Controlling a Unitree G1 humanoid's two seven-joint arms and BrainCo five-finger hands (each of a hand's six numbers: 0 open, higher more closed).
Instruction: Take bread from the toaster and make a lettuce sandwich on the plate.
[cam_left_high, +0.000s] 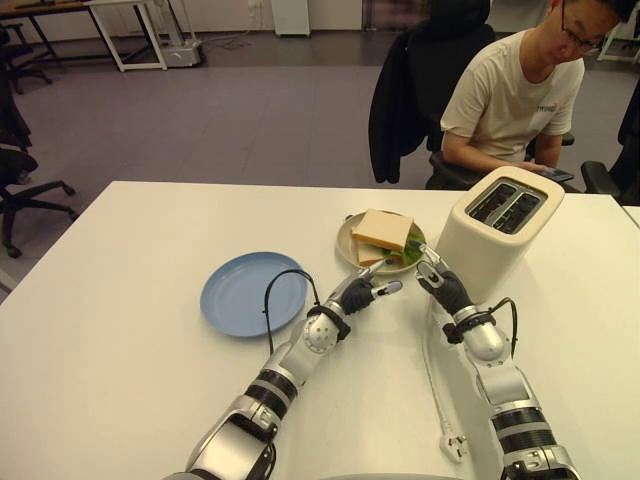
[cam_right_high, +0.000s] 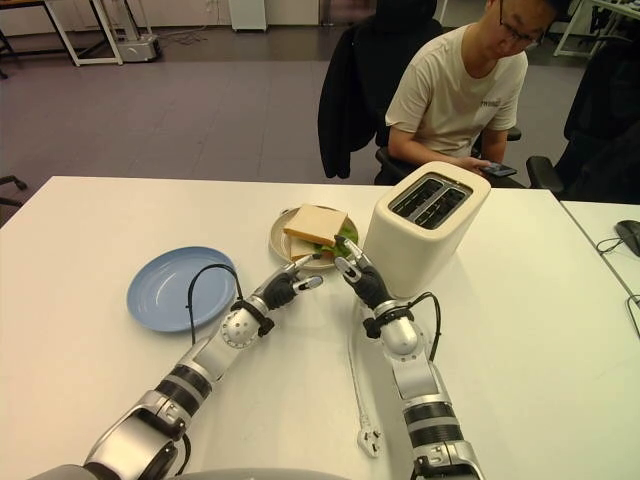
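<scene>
Left hand (cam_left_high: 358, 295) and right hand (cam_left_high: 440, 282), fingers apart, at the sandwich (cam_left_high: 382, 230) plate (cam_left_high: 345, 236).
I see toaster (cam_left_high: 490, 245) just beside it, blue plate (cam_left_high: 240, 295) left.

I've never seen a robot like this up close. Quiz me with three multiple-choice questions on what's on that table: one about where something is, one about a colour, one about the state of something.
1. Where is the sandwich?
A) on the small pale plate beside the toaster
B) on the floor
C) on top of the toaster

2. What colour is the empty plate?
A) red
B) blue
C) black

3. How is the toaster's plug?
A) pushed into a socket
B) lying loose on the table
C) dangling over the edge

Answers:
1 A: the stacked bread, with green lettuce showing at its edge, sits on the small pale plate right next to the toaster.
2 B: the plate with nothing on it is light blue.
3 B: the white cord ends in a plug lying flat on the table, connected to nothing.
</scene>
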